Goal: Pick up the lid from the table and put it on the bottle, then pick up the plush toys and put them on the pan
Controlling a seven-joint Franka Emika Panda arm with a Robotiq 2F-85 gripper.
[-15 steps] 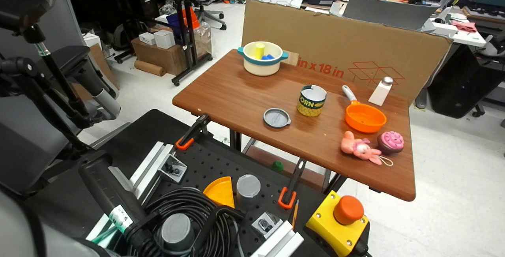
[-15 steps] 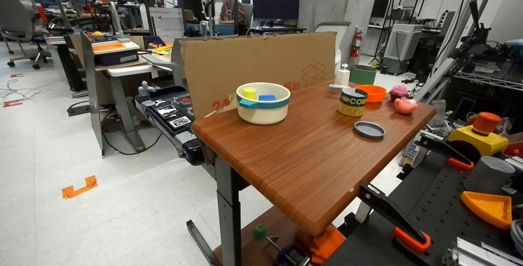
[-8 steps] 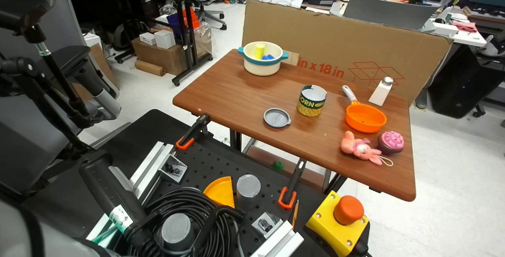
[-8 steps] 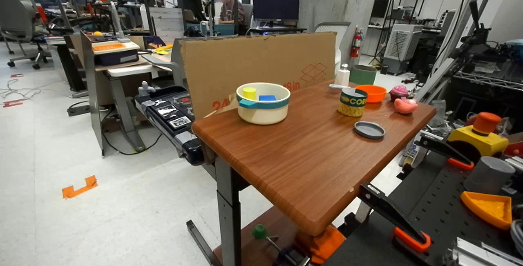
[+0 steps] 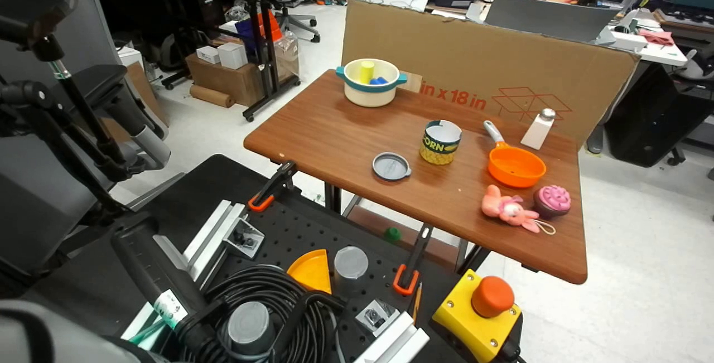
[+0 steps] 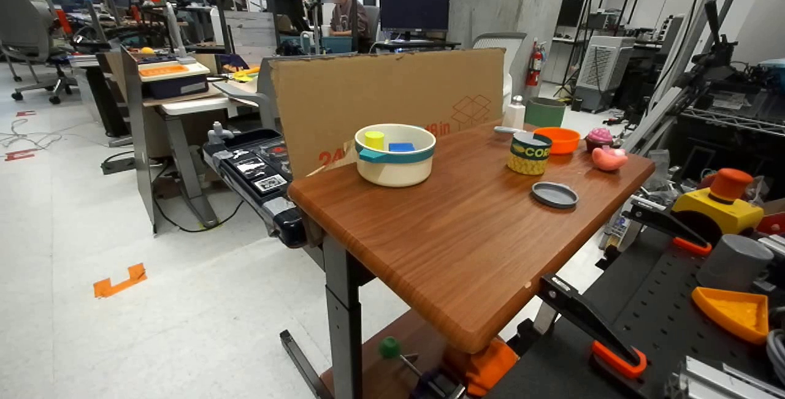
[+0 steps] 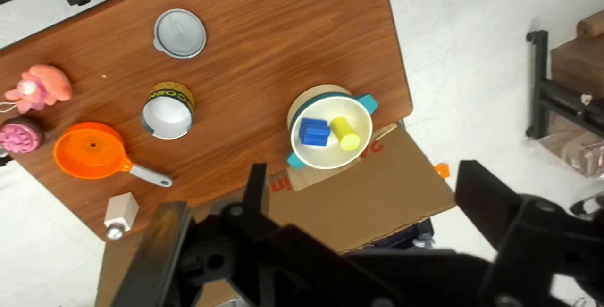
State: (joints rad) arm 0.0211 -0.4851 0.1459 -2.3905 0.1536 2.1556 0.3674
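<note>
Along the bottom of the wrist view, visible there alone: claw (image 7: 365,182), jaws wide apart. On the tabletop (image 5: 323,129), near to far: lid (image 5: 391,167) flat, then uncapped bottle (image 5: 440,144); alongside, plush toys (image 5: 493,205), then pan (image 5: 516,170). Beyond the pan: green container (image 6: 546,113), caught in an exterior view only.

- A teal-handled cream pot (image 5: 370,97) holds a yellow cylinder (image 7: 344,133) and a blue block (image 7: 314,132).
- A silver-capped white shaker (image 5: 536,132) stands upright on the surface (image 5: 334,129).
- A brown cardboard panel (image 5: 446,45) with red print rises along the surface's edge.
</note>
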